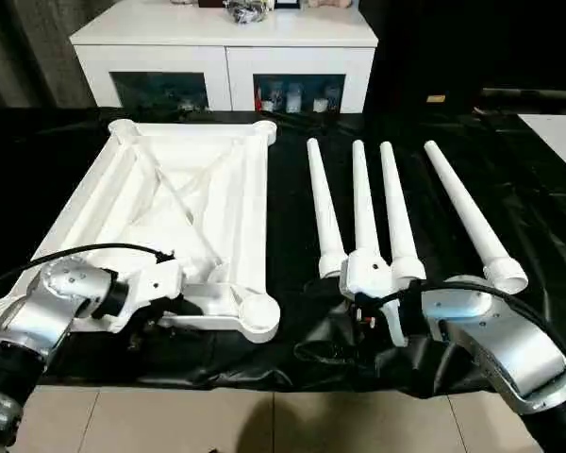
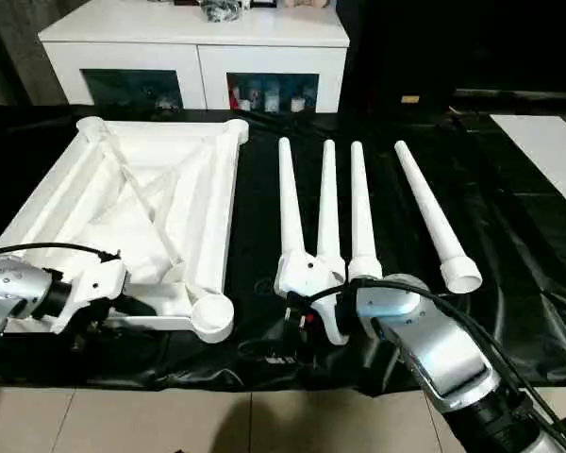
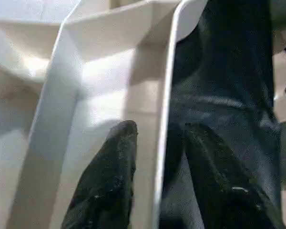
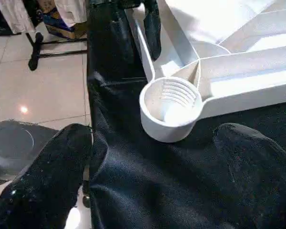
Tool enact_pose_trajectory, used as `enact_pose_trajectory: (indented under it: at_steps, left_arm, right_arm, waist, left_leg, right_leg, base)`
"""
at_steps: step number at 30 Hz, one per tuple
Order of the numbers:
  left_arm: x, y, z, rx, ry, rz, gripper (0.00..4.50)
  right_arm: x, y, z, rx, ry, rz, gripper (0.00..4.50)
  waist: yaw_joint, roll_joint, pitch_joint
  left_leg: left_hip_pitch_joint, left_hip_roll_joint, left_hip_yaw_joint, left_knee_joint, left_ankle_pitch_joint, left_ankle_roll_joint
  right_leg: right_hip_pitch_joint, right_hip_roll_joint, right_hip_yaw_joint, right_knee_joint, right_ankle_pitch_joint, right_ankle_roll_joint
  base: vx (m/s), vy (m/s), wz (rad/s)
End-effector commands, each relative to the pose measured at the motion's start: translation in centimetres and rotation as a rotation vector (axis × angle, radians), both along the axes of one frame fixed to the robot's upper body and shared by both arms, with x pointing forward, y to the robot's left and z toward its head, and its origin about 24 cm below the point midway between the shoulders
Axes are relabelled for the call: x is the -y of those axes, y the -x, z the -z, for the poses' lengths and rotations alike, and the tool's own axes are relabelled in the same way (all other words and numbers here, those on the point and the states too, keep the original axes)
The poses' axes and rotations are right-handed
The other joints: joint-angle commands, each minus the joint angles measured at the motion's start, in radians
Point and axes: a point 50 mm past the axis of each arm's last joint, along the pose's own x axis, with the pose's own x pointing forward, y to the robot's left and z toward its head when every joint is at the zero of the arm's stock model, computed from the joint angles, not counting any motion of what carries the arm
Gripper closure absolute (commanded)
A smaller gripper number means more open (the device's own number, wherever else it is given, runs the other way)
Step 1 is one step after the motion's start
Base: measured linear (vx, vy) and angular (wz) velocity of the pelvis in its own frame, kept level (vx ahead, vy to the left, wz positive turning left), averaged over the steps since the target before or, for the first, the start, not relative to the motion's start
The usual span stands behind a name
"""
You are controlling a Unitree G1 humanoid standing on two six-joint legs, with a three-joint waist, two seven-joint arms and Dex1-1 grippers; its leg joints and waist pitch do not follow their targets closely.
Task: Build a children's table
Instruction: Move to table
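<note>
Straddling tabletop (image 1: 228, 193) near rim, left gripper (image 3: 157, 157), right gripper (image 4: 152, 157) spread beside corner socket (image 4: 170, 107)

Our two forearms are rounded silver shells with a dull metallic sheen. On our left arm (image 1: 47, 316) a black band sits between the silver forearm and a white, blocky wrist housing (image 1: 160, 280), and a thin black cable arcs over the arm toward that housing. Our right arm (image 1: 505, 344) ends in a similar white wrist housing (image 1: 368, 274), with black cables looping beside it and a small red spot at their connector. Each gripper carries black fingers (image 3: 107, 183), thick, tapering and rounded at the tips (image 4: 252, 157), their surface matte and faintly scuffed.
</note>
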Motion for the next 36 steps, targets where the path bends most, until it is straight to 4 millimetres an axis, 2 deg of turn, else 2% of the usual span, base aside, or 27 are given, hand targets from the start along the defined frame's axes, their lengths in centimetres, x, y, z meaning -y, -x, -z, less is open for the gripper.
enact_pose_trajectory:
  at_steps: [1, 10, 12, 15, 18, 19, 22, 23, 27, 30, 34, 36]
  left_arm:
    - [-0.3, -0.3, -0.1, 0.017, -0.033, 0.003, 2.95]
    - [-1.3, -0.9, 0.0, 0.06, -0.059, -0.093, 3.62]
    - [-1.7, -1.1, 0.0, 0.075, -0.055, -0.134, 3.7]
    - [-2.2, -1.5, -0.2, 0.106, -0.061, -0.181, 4.04]
    - [-2.6, -1.9, -0.3, 0.147, -0.077, -0.219, 4.1]
    - [-2.8, -2.3, -0.4, 0.183, -0.088, -0.256, 4.2]
    - [-3.2, -3.0, -0.6, 0.249, -0.129, -0.313, 4.29]
    - [-3.2, -3.1, -0.6, 0.26, -0.14, -0.318, 4.3]
    - [-3.5, -3.5, -0.7, 0.313, -0.18, -0.332, 4.41]
    - [-3.9, -3.9, -0.8, 0.364, -0.218, -0.346, 4.46]
    - [-3.4, -4.3, -1.1, 0.429, -0.177, -0.333, 4.46]
    - [-2.9, -4.4, -1.2, 0.443, -0.142, -0.318, 4.46]
  right_arm:
    - [-0.5, 0.0, -0.7, 0.029, -0.001, -0.018, 0.0]
    - [-0.7, -0.5, -0.6, 0.043, 0.001, 0.015, 0.0]
    - [-0.8, -0.7, -0.6, 0.055, 0.0, 0.031, 0.0]
    - [-0.8, -1.1, -0.5, 0.068, 0.001, 0.05, 0.0]
    - [-0.8, -1.2, -0.5, 0.076, 0.004, 0.06, 0.0]
    - [-0.8, -1.4, -0.5, 0.086, 0.009, 0.074, 0.0]
    - [-0.7, -1.9, -0.4, 0.101, 0.025, 0.109, 0.0]
    - [-0.7, -2.0, -0.4, 0.103, 0.026, 0.112, 0.0]
    - [-0.5, -2.3, -0.4, 0.112, 0.036, 0.134, 0.0]
    - [-0.4, -2.6, -0.3, 0.123, 0.051, 0.16, 0.0]
    - [-0.4, -2.8, -0.2, 0.132, 0.059, 0.179, 0.0]
    - [-0.4, -2.9, -0.2, 0.134, 0.061, 0.184, 0.0]
  waist:
    - [0.005, 0.014, -0.053]
    - [0.006, 0.012, -0.049]
    - [0.006, 0.012, -0.048]
    - [0.005, 0.009, -0.047]
    - [0.002, 0.009, -0.048]
    - [-0.001, 0.005, -0.05]
    - [-0.004, 0.005, -0.054]
    - [-0.007, 0.003, -0.054]
    - [-0.017, 0.003, -0.057]
    - [-0.015, 0.005, -0.055]
    - [-0.008, 0.007, -0.052]
    - [-0.007, 0.008, -0.054]
  left_leg:
    - [0.016, 0.064, -0.02, -0.091, -0.175, -0.013]
    - [0.017, 0.065, -0.019, -0.095, -0.209, -0.028]
    - [0.02, 0.066, -0.018, -0.097, -0.229, -0.034]
    - [0.019, 0.066, -0.019, -0.099, -0.235, -0.041]
    - [0.013, 0.066, -0.021, -0.1, -0.211, -0.043]
    - [0.011, 0.065, -0.021, -0.098, -0.195, -0.041]
    - [0.01, 0.059, -0.018, -0.091, -0.156, -0.029]
    - [0.006, 0.06, -0.02, -0.09, -0.136, -0.027]
    - [0.009, 0.059, -0.017, -0.086, -0.107, -0.01]
    - [0.013, 0.061, -0.015, -0.086, -0.116, -0.007]
    - [0.018, 0.065, -0.016, -0.091, -0.161, -0.026]
    - [0.019, 0.067, -0.015, -0.091, -0.155, -0.032]
  right_leg:
    - [0.039, -0.082, 0.039, -0.065, 0.057, -0.275]
    - [0.036, -0.083, 0.041, -0.069, 0.006, -0.271]
    - [0.033, -0.083, 0.042, -0.072, -0.033, -0.267]
    - [0.032, -0.085, 0.043, -0.075, -0.072, -0.255]
    - [0.037, -0.085, 0.042, -0.071, -0.038, -0.249]
    - [0.04, -0.084, 0.041, -0.068, -0.008, -0.25]
    - [0.042, -0.083, 0.041, -0.068, 0.039, -0.256]
    - [0.047, -0.083, 0.04, -0.065, 0.066, -0.255]
    - [0.047, -0.08, 0.039, -0.063, 0.138, -0.268]
    - [0.042, -0.079, 0.038, -0.065, 0.128, -0.275]
    - [0.04, -0.082, 0.04, -0.069, 0.06, -0.266]
    - [0.039, -0.082, 0.041, -0.066, 0.082, -0.268]
  base:
    - [0.0, 0.0, 0.0]
    - [0.0, 0.0, 0.0]
    - [0.0, 0.0, 0.0]
    - [0.0, 0.0, 0.0]
    - [0.0, 0.0, 0.0]
    - [0.0, 0.0, 0.0]
    - [0.0, 0.0, 0.0]
    - [0.0, 0.0, 0.0]
    - [0.0, 0.0, 0.0]
    - [0.0, 0.0, 0.0]
    - [0.0, 0.0, 0.0]
    - [0.0, 0.0, 0.0]
